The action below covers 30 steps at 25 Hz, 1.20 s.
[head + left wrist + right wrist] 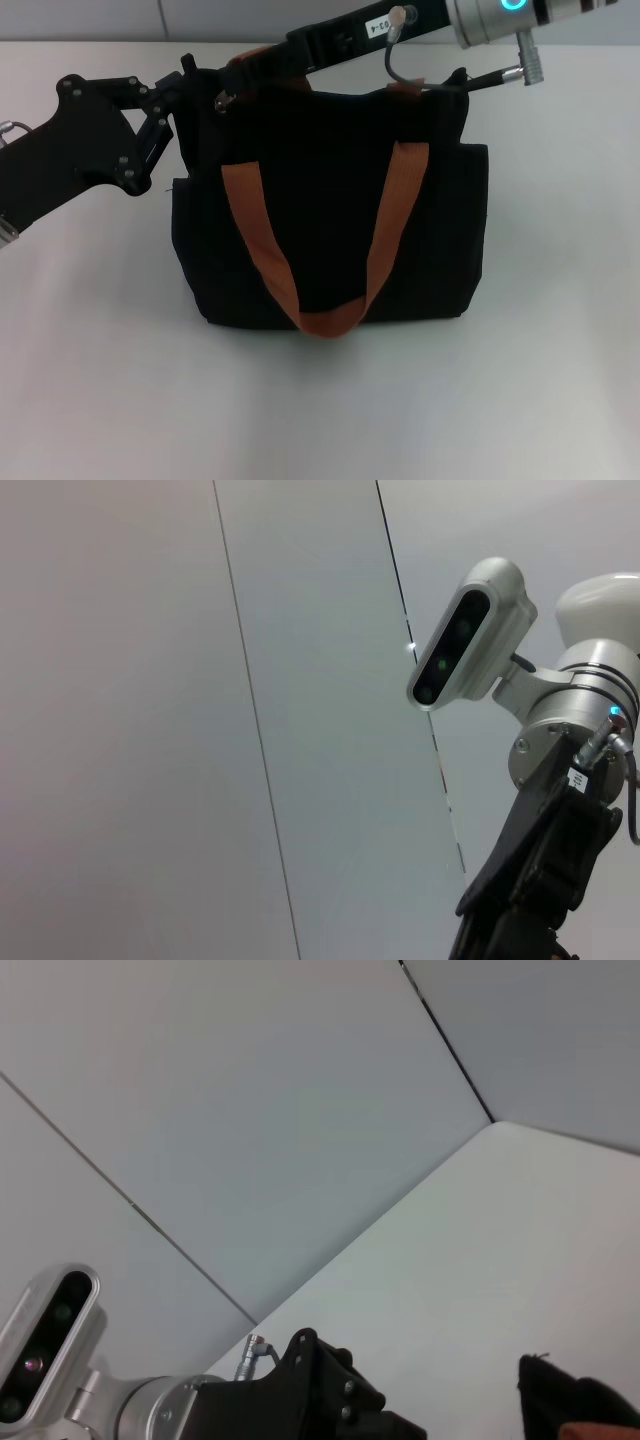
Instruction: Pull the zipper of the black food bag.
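The black food bag stands upright in the middle of the table, with its orange-brown handles hanging down its front. My left gripper is shut on the bag's upper left corner. My right arm reaches across the bag's top from the right, and my right gripper is at the left end of the top edge. The silver zipper pull tab sits right at its tip. A corner of the bag shows in the right wrist view.
The white table extends in front of and beside the bag. A grey panelled wall stands behind. The left wrist view shows my right arm's wrist camera. The right wrist view shows my left arm.
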Each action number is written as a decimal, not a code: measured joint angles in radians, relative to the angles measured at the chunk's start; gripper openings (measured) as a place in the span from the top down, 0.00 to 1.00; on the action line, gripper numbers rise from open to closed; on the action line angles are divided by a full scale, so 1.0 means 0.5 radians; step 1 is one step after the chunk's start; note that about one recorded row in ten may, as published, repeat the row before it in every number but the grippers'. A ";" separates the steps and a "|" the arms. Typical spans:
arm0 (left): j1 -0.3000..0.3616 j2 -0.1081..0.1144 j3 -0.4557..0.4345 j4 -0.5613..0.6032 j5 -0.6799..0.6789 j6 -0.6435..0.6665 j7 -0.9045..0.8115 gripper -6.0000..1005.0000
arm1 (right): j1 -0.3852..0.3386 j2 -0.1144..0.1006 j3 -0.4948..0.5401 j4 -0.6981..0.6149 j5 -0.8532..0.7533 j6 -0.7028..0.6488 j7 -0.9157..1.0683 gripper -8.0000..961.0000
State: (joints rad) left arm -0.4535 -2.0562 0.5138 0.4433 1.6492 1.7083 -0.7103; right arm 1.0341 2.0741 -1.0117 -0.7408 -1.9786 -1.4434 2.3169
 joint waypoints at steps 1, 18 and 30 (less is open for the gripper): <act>0.000 0.000 0.000 0.000 0.000 0.001 0.000 0.96 | 0.005 0.002 0.000 0.014 0.002 0.002 0.012 0.56; 0.002 -0.005 -0.002 0.001 0.000 0.008 0.005 0.95 | 0.033 0.014 0.003 0.137 0.064 0.080 0.024 0.56; 0.006 -0.005 -0.003 -0.002 -0.010 0.007 0.003 0.95 | 0.018 0.010 0.002 0.159 0.152 0.080 -0.009 0.56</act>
State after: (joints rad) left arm -0.4506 -2.0586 0.5123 0.4423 1.6444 1.7119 -0.7087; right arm 1.0429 2.0791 -1.0109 -0.6611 -1.9027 -1.4034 2.3123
